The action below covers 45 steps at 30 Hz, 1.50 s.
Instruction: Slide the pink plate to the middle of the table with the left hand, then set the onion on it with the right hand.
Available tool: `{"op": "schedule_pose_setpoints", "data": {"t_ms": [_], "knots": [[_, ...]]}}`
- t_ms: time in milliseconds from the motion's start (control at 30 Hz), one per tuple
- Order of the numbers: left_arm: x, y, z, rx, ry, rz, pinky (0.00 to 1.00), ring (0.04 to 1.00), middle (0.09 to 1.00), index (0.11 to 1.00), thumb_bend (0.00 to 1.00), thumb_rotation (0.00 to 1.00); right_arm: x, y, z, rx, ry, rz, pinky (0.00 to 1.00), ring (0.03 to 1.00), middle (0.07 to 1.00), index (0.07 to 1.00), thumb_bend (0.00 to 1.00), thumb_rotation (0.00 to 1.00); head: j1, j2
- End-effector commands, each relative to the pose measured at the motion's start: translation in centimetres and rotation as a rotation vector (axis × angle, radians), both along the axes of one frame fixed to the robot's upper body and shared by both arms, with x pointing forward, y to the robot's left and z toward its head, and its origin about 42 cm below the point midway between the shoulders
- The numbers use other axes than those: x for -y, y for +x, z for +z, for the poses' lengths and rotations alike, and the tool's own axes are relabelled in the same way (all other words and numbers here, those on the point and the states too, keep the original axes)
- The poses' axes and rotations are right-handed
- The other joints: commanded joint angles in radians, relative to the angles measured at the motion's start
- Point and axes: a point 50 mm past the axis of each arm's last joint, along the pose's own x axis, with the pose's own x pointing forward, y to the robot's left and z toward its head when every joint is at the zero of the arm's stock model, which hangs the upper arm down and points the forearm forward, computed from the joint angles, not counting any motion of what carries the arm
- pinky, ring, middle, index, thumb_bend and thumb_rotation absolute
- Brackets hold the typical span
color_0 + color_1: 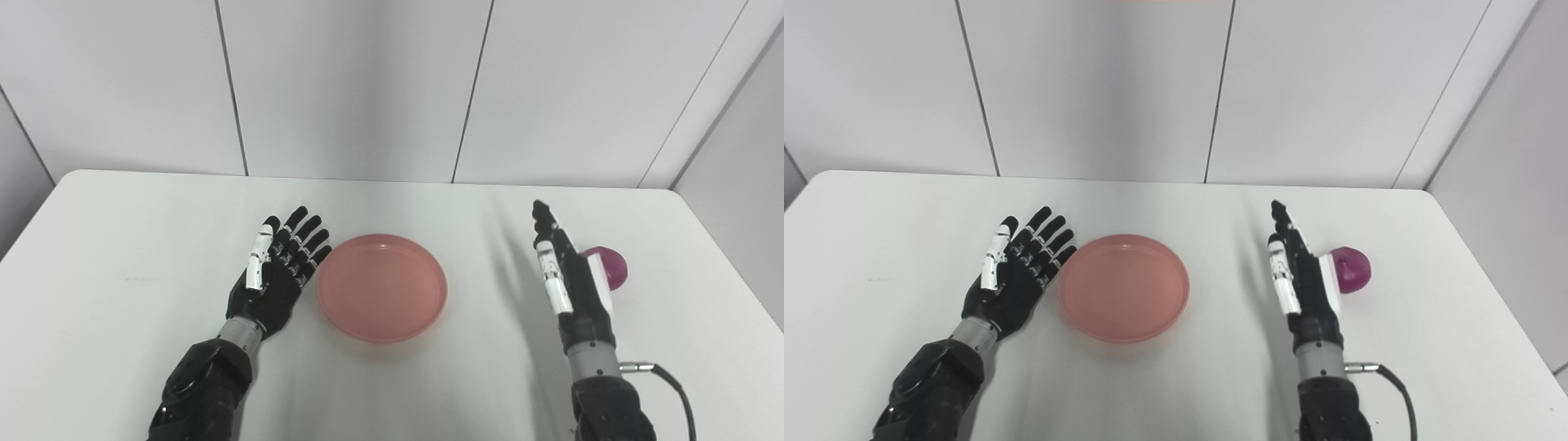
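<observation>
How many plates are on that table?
1. A single pink plate lies empty near the middle of the table, just right of the left hand. The onion sits beyond the right hand. The onion is partly hidden.

One pink plate (381, 288); one onion (1351, 269); two hands, left hand (274, 269), right hand (572, 282)

Bright, even, diffuse lighting throughout, seemingly from overhead. Soft grey shadows thrown on the white table (122, 245), longest just left of the right hand (572, 288), fainter beside the left hand (275, 269). Mild sheen inside the pink plate (381, 288). Sharp focus everywhere, no blur, no evident edge distortion.
</observation>
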Motion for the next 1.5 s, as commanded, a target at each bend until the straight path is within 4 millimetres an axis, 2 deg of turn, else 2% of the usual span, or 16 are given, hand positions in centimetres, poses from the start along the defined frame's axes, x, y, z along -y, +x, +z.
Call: {"op": "schedule_pose_setpoints", "data": {"t_ms": [0,67,133,300,400,467,533,667,767,833,1033,1300,1467], "knots": [[-0.3,-1.1,-2.6,-0.125,0.025,-0.015,0.94,0.947,0.951,0.938,0.38,1.0,0.4,0.3,2.1,0.057,-0.04,-0.006,0.87,0.917,0.926,0.932,0.35,0.85,-0.016,-0.004],[-0.5,-1.1,-2.7,-0.122,0.022,-0.019,0.94,0.949,0.953,0.94,0.38,1.0,0.9,0.4,2.6,0.067,-0.071,-0.025,0.87,0.913,0.926,0.934,0.36,0.81,-0.031,-0.006],[-0.7,-1.1,-2.8,-0.118,0.021,-0.024,0.95,0.955,0.959,0.947,0.37,1.0,1.5,0.6,3.0,0.082,-0.121,-0.053,0.85,0.902,0.917,0.926,0.41,0.79,-0.044,-0.008],[-1.1,-1.0,-3.0,-0.124,0.021,-0.023,0.95,0.956,0.958,0.946,0.38,1.0,2.9,0.9,4.0,0.118,-0.243,-0.109,0.85,0.906,0.921,0.917,0.54,0.85,-0.083,-0.016],[-1.3,-0.9,-3.1,-0.126,0.02,-0.025,0.95,0.952,0.956,0.945,0.38,1.0,3.8,1.2,4.5,0.132,-0.287,-0.14,0.85,0.904,0.92,0.921,0.59,0.83,-0.098,-0.021],[-1.5,-0.9,-3.2,-0.127,0.01,-0.028,0.96,0.959,0.961,0.949,0.38,1.0,4.6,1.4,4.9,0.143,-0.314,-0.164,0.84,0.894,0.914,0.93,0.67,0.79,-0.108,-0.024],[-1.6,-0.9,-3.3,-0.128,0.006,-0.029,0.97,0.961,0.962,0.949,0.38,1.0,5.1,1.5,5.3,0.144,-0.336,-0.182,0.83,0.891,0.912,0.934,0.7,0.77,-0.119,-0.029],[-1.9,-0.8,-3.6,-0.125,0.002,-0.036,0.98,0.971,0.972,0.958,0.38,1.0,6.4,1.6,6.6,0.137,-0.357,-0.224,0.83,0.896,0.922,0.951,0.72,0.58,-0.142,-0.037],[-2.1,-0.8,-3.7,-0.127,-0.004,-0.036,0.98,0.97,0.972,0.961,0.38,1.0,7.5,1.7,7.2,0.116,-0.379,-0.274,0.83,0.897,0.919,0.951,0.78,0.5,-0.161,-0.043],[-2.2,-0.8,-3.7,-0.127,-0.005,-0.034,0.98,0.968,0.969,0.957,0.38,1.0,8.3,1.8,7.6,0.101,-0.384,-0.295,0.82,0.903,0.926,0.962,0.86,0.43,-0.175,-0.047],[-2.5,-0.7,-4.0,-0.128,-0.006,-0.033,0.96,0.959,0.962,0.949,0.38,1.0,9.8,1.8,7.9,0.056,-0.473,-0.369,0.77,0.883,0.924,0.965,0.98,0.4,-0.196,-0.057],[-2.9,-0.6,-4.4,-0.132,-0.018,-0.042,0.97,0.966,0.97,0.957,0.38,1.0,11.2,1.8,8.0,0.012,-0.572,-0.406,0.73,0.877,0.937,0.973,1.0,0.33,-0.212,-0.065],[-3.0,-0.5,-4.4,-0.142,-0.026,-0.036,0.96,0.956,0.958,0.945,0.38,1.0,12.4,2.2,7.2,-0.067,-0.591,-0.391,0.77,0.9,0.947,0.968,1.0,0.29,-0.212,-0.068]]}}
